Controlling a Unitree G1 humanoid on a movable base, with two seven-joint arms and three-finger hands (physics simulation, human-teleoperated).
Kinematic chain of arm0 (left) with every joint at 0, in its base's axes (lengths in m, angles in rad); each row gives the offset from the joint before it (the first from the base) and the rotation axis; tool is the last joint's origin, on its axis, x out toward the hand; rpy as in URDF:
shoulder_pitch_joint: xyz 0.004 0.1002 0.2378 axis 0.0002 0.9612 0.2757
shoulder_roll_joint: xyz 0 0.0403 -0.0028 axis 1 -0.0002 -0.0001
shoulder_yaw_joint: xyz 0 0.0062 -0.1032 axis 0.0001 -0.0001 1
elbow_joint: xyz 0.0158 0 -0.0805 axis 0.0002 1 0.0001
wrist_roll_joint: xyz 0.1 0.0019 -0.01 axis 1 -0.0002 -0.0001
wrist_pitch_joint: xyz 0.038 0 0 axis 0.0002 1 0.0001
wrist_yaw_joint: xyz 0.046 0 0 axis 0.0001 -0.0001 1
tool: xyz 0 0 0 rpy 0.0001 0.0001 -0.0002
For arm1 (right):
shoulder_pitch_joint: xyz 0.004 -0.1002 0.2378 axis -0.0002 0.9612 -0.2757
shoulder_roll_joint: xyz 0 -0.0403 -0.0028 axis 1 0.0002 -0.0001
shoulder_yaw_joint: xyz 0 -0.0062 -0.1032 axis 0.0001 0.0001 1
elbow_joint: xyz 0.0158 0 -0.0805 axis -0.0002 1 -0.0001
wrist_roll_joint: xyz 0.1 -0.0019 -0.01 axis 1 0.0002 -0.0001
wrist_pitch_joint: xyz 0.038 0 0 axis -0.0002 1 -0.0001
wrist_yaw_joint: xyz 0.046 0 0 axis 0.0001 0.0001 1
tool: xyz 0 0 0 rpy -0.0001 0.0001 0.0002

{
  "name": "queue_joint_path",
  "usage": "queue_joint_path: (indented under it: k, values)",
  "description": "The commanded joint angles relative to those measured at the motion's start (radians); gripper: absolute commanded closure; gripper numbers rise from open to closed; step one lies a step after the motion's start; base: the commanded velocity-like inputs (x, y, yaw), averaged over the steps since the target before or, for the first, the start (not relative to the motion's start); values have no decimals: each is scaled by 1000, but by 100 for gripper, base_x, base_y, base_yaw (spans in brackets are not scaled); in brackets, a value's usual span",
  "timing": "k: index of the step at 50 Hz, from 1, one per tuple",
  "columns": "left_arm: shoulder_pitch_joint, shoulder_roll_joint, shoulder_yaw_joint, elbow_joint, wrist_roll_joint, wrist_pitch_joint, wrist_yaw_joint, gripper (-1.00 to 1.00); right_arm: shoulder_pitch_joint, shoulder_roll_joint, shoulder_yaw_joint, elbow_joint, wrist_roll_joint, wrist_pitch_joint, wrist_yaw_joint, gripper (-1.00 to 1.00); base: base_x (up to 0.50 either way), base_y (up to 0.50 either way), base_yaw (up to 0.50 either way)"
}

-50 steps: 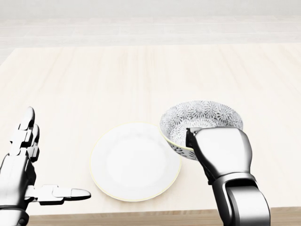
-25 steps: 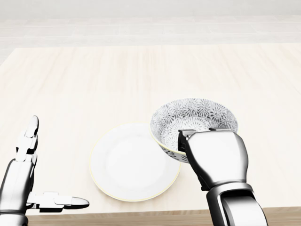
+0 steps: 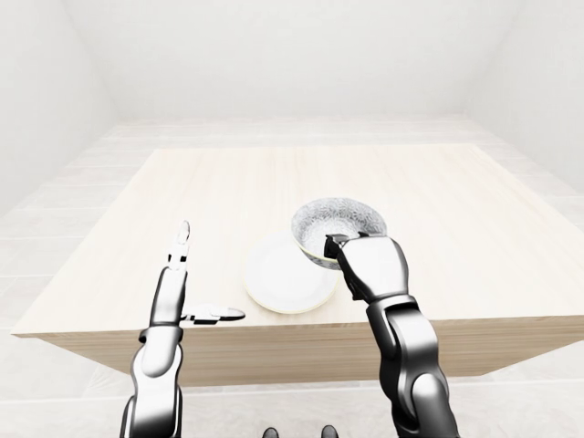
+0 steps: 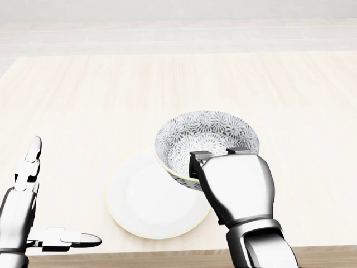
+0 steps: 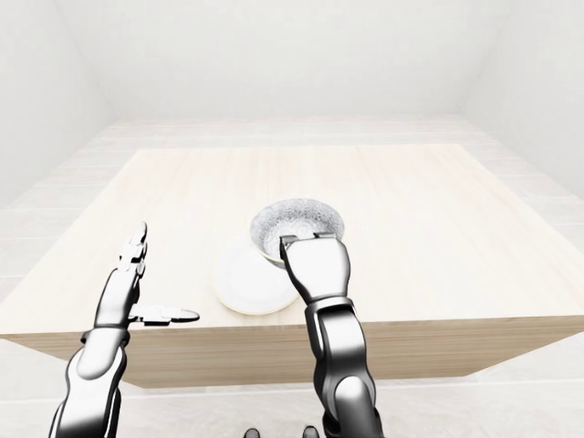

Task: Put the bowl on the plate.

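A patterned grey-and-white bowl (image 4: 206, 137) hangs tilted over the right rim of the white plate (image 4: 145, 201) in the head view. My right hand (image 4: 215, 159) is shut on the bowl's near rim, with its fingers hooked over the edge. The plate lies flat on the wooden table (image 4: 111, 100) near its bottom edge. At the lower left my left hand (image 4: 39, 218) stands open, fingers up and thumb pointing right, well apart from the plate.
The pale wooden table (image 3: 474, 210) stretches wide around the plate, with its near edge (image 3: 274, 328) just below it. Pale floor and white walls surround the table.
My right hand has carried the bowl leftward, from beside the plate to over its right rim. The left hand has sunk slightly.
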Motion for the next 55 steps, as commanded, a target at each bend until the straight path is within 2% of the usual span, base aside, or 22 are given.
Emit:
queue_joint_path:
  k: [1,2,7,8,33,55]
  values:
    - [-18,3,4,6,4,0,-4,-100,-1,9,32,29,30,0,-84,29,0,0,0]
    - [-16,2,3,52,0,0,11,-100,2,11,38,30,35,0,-85,28,0,0,0]
    - [-34,5,-1,23,5,0,4,-100,-4,16,50,78,58,0,-122,28,0,0,0]
    - [-25,4,-3,67,0,0,20,-100,-8,19,52,85,67,0,-125,29,0,0,0]
    - [-43,17,2,57,0,0,14,-100,-89,56,80,225,141,0,-184,31,0,0,0]
    - [-39,14,-1,65,6,0,21,-100,-8,52,172,186,133,0,-214,33,0,0,0]
